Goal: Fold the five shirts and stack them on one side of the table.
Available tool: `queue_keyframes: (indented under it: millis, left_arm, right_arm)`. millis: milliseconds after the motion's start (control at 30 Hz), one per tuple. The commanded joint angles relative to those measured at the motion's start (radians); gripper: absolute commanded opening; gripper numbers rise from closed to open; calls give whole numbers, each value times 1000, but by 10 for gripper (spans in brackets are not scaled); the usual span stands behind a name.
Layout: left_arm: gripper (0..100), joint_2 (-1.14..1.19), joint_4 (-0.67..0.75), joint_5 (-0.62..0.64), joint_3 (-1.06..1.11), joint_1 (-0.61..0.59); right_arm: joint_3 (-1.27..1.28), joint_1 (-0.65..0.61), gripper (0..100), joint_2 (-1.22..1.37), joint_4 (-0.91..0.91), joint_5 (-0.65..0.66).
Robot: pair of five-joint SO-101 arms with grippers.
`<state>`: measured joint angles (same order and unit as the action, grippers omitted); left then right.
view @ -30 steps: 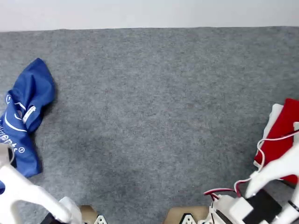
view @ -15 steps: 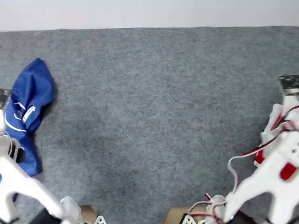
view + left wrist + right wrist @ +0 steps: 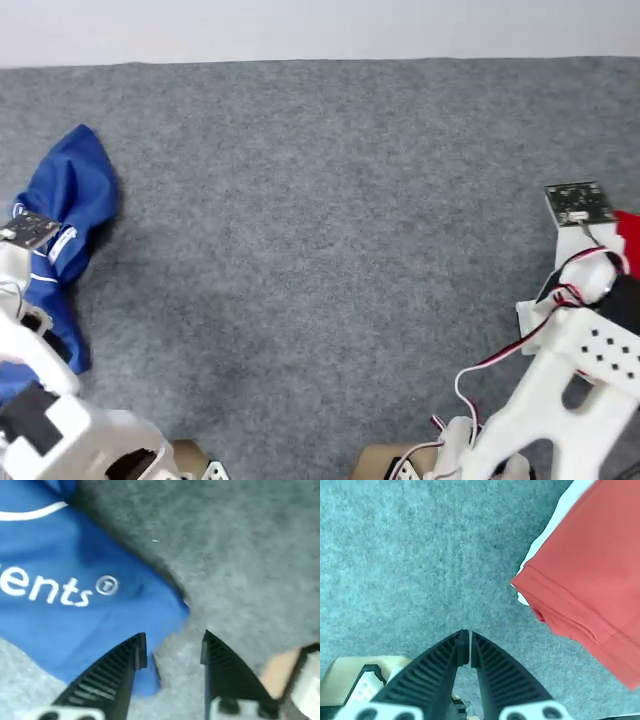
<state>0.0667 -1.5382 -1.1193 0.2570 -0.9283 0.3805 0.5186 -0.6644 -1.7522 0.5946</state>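
Observation:
A crumpled blue shirt with white print lies at the table's left edge. My left arm stands over its near end. In the left wrist view my left gripper is open just above the blue shirt's corner. A red shirt lies on a white one at the right edge, largely hidden by my right arm. In the right wrist view my right gripper is shut and empty above bare felt, beside the red shirt and the white shirt under it.
Grey felt covers the table, with a white wall along the far edge. The broad middle between the two arms holds nothing. Wooden arm bases sit at the near edge.
Both arms have come down and swung out from the near edge: the left one over the blue shirt's near end, the right one over the red and white pile, covering most of it.

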Motion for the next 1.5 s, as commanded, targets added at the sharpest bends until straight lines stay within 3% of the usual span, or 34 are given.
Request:
queue_keyframes:
  millis: [0,300,500,700,867,1067,1467]
  left_arm:
    - [193,66,94,-20,-36,-6]
    - [179,272,210,-51,-38,-5]
    - [0,310,236,-51,-36,25]
    - [4,141,186,-18,-38,77]
    - [4,-140,180,187,-36,190]
    - [4,-493,184,376,-36,423]
    - [4,-896,176,675,-36,1120]
  right_arm:
    - [-8,-12,9,-25,-42,-25]
    - [-8,-7,9,-25,-44,-72]
    - [-8,-7,9,-25,-44,-91]
    - [-8,-10,9,-27,-44,-89]
    - [-8,-12,9,-27,-44,-89]
    - [-8,-12,9,-27,-44,-89]
    - [-3,-12,9,-27,-44,-89]
